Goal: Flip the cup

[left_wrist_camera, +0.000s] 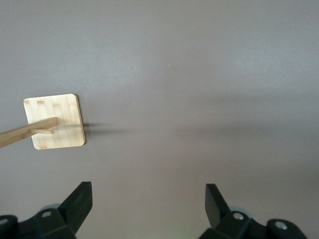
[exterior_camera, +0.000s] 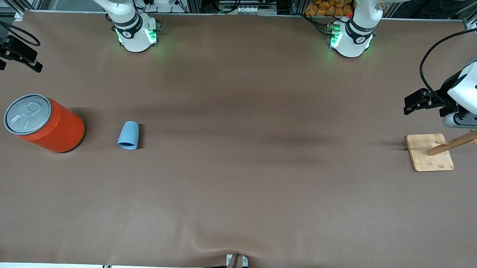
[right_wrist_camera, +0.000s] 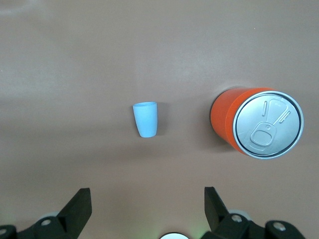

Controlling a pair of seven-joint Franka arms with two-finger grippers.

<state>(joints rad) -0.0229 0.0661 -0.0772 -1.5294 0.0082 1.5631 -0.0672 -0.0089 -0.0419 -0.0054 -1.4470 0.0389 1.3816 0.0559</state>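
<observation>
My worktop [exterior_camera: 237, 181] is covered in brown cloth, and the cup [exterior_camera: 128, 135] lies on its side on it, toward my right arm's end. It is small, light blue and tapered, with its wider mouth turned toward the front camera and its narrower base pointing toward my bases. Just beside it, closer still to that end of the worktop, stands the orange can [exterior_camera: 50, 124], upright, its grey pull-tab lid facing up. The two are near each other but apart, with bare cloth between them.

My right claw [right_wrist_camera: 147, 211] hangs high over that end of the worktop, looking down on both the cup [right_wrist_camera: 146, 119] and the can [right_wrist_camera: 256, 127]. Its fingers [right_wrist_camera: 77, 206] are spread wide and hold nothing.

My left claw [left_wrist_camera: 148, 211] is up over the other end, my left arm's end, near the wooden stand [exterior_camera: 430, 152]: a flat square bamboo base with a slanted wooden rod rising from it. That claw's fingers [left_wrist_camera: 79, 204] are also spread wide and empty. The stand [left_wrist_camera: 55, 127] is well apart from the cup.
</observation>
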